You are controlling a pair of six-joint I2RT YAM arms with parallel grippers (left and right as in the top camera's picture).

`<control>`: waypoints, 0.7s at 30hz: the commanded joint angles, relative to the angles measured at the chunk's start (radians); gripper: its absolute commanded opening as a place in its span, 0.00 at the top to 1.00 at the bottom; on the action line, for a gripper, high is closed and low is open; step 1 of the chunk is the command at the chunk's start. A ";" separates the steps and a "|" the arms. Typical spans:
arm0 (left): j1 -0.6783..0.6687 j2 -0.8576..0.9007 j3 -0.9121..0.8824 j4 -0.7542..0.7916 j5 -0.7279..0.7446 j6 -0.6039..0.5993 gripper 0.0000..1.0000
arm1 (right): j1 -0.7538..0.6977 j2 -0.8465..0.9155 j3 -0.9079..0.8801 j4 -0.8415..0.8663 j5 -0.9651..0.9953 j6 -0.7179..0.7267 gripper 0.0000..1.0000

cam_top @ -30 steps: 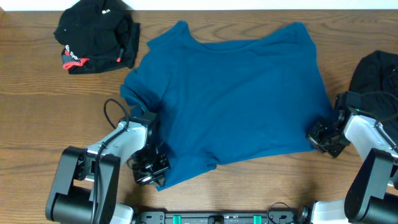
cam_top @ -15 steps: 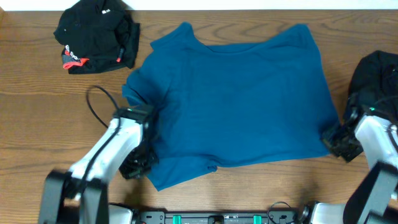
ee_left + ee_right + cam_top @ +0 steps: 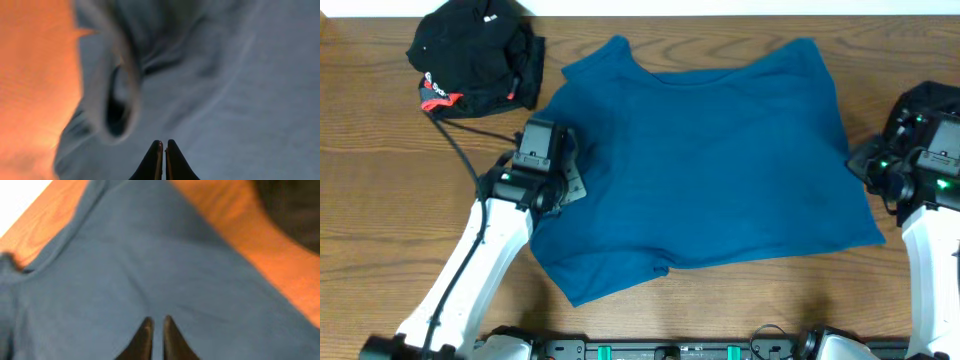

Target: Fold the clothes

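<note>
Your teal-blue shirt (image 3: 710, 160) lies spread across the middle of the wooden table (image 3: 380, 200). It is a broad, matte sheet of soft knit, with the neckline toward the left and the hem toward the right. The cloth is mostly flat, with shallow ripples and a small pucker along the near edge. The near left corner juts out in a loose point.

Seen from its wrist camera, your left gripper (image 3: 163, 146) hangs over the shirt's left side with its dark, tapered tips pressed together. You cannot tell whether any fabric is caught between them. Just ahead of it the collar curls into a rolled, open oval.

Your right gripper (image 3: 155, 322) hovers at the shirt's right edge. Its tips are drawn close with only a sliver between them, and smooth blue cloth lies beneath.

A crumpled black garment (image 3: 470, 55) with red-and-white trim sits bunched at the far left corner, apart from the shirt. A plain dark garment (image 3: 932, 100) is heaped at the right edge, beside the right arm.
</note>
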 commanded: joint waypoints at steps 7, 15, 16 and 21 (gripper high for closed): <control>0.000 0.256 0.010 0.168 0.112 0.099 0.94 | 0.131 0.020 0.010 0.010 -0.067 -0.042 0.95; 0.063 0.365 0.010 0.179 0.015 0.095 0.94 | 0.141 0.020 0.010 0.000 -0.044 -0.053 0.94; 0.075 0.366 0.010 0.177 0.010 0.095 0.94 | 0.142 0.020 0.010 0.000 -0.035 -0.053 0.94; 0.141 0.366 0.010 0.131 -0.060 0.098 0.94 | 0.142 0.033 0.010 -0.012 0.083 -0.053 0.93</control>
